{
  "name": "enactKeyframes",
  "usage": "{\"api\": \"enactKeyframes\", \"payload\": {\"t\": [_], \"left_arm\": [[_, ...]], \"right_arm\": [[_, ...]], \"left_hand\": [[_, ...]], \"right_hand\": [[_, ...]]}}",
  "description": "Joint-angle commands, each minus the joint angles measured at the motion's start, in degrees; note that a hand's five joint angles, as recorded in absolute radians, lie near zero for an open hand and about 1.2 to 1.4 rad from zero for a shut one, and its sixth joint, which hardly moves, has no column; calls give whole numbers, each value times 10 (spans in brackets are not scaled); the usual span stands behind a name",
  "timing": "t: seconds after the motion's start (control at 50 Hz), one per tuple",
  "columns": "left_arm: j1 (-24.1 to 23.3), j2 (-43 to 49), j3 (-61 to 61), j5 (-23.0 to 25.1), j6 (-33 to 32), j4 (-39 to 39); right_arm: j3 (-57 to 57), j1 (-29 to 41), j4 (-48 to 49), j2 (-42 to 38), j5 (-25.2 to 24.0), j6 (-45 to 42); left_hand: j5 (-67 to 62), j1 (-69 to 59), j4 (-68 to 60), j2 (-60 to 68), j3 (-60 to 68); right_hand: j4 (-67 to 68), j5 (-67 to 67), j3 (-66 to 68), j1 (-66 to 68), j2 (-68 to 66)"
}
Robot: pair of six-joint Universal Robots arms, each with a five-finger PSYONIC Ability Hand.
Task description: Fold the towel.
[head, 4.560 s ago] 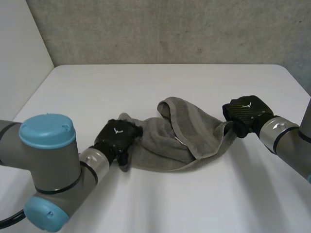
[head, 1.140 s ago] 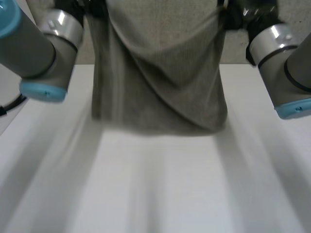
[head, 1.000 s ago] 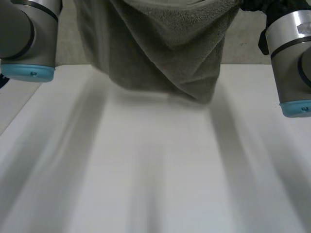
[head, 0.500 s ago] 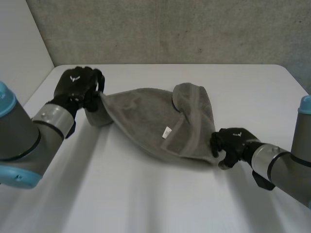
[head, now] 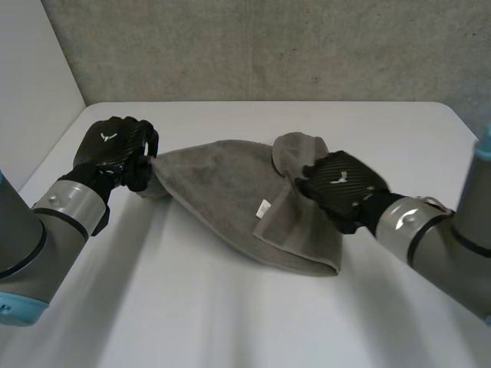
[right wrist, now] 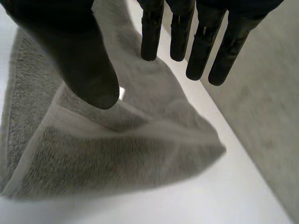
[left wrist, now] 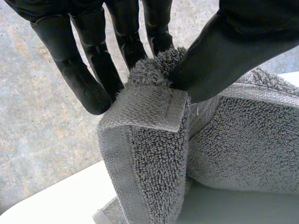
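The white table (head: 230, 322) has wide bare room on the near side of the cloth and a narrower bare band beyond it, up to the far edge under the grey wall (head: 268, 46). The grey towel (head: 222, 184) lies rumpled across the middle of the table, its near edge a long curve and its far right end turned over on itself in a hemmed flap. The left hand (head: 115, 149) is at the towel's left corner, which it pinches between thumb (left wrist: 224, 51) and fingers and holds lifted well above the table. The right hand (head: 341, 188) hovers over the folded right part with straight, spread fingers (right wrist: 152, 32), holding nothing. A small white label (head: 263, 207) shows mid-towel.
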State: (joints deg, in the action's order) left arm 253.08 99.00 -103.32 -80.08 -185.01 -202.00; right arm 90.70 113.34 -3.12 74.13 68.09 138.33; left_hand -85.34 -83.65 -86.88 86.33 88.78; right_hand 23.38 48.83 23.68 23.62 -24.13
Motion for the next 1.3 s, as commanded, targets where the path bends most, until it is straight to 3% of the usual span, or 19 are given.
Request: {"api": "enactKeyframes", "payload": {"t": [0.02,0.28,0.5,0.56,0.72,0.94,1.0,1.04,1.3], "left_arm": [[0,-5,-9,0,0,0],[7,-6,-13,0,0,-1],[9,-6,-12,0,0,-2],[12,-6,-13,0,1,-2],[16,-6,-12,0,1,-3],[16,-6,-12,0,1,-4],[16,-6,-11,0,1,-4],[18,-6,-10,0,1,-4],[34,12,44,-2,-1,-5]], "right_arm": [[-66,60,-3,-74,-25,-90],[-190,108,-7,-238,-7,-147],[-220,112,-7,-296,32,-189],[-220,112,-7,-298,33,-191],[-219,110,-7,-293,32,-186],[-212,105,-7,-293,34,-182],[-210,104,-7,-290,34,-181],[-209,104,-7,-284,34,-181],[-250,86,30,-211,56,-142]], "left_hand": [[153,36,69,-63,-88],[153,36,69,-63,-88],[153,36,69,-63,-88],[153,36,69,-63,-88],[153,36,69,-63,-88],[153,36,69,-63,-88],[153,36,69,-63,-88],[153,36,69,-63,-88],[153,36,69,-63,-88]], "right_hand": [[-42,-397,-45,-44,50],[-47,-402,-50,-50,55],[-37,-392,-40,-40,45],[-34,-388,-37,-36,41],[191,-163,188,189,-184],[350,-5,347,347,-342],[427,73,424,425,-420],[553,198,550,550,-545],[566,212,563,564,-559]]}}
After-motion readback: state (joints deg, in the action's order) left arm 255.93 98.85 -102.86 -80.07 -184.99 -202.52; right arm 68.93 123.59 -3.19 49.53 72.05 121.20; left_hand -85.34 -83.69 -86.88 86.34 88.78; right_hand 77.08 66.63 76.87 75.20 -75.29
